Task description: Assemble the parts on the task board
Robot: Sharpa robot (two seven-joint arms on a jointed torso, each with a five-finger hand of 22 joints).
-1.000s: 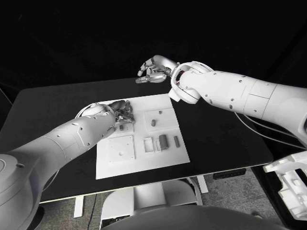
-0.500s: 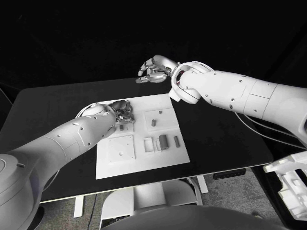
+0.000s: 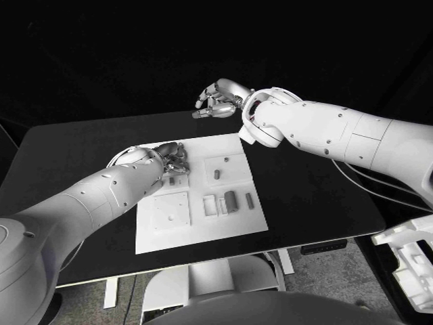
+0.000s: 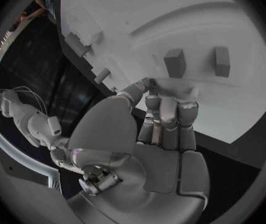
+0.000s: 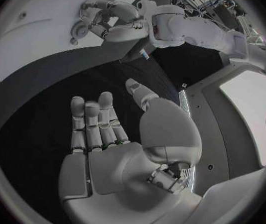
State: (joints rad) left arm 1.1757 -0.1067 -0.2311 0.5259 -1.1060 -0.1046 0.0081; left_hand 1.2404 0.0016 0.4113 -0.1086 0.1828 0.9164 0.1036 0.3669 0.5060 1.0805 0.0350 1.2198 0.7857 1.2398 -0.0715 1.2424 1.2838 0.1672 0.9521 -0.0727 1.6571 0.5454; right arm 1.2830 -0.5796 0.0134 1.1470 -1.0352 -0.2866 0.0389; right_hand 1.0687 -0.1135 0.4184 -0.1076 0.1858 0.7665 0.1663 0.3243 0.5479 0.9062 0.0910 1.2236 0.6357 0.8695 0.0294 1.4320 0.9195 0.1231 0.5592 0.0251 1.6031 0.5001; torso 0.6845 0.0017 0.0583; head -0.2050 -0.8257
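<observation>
The left robot hand [image 3: 168, 157], fingers curled down on the far-left corner of the flat white rectangular task board [image 3: 231, 218], seems to be picking or seating a part; whether it grips one, I cannot tell. Next it needs a sure pinch, then a lift. On the board I count about six grey parts [image 3: 230, 200], one a large cylinder. The right robot hand [image 3: 216, 101] hovers past the black table [image 3: 304, 183], fingers apart, empty.
</observation>
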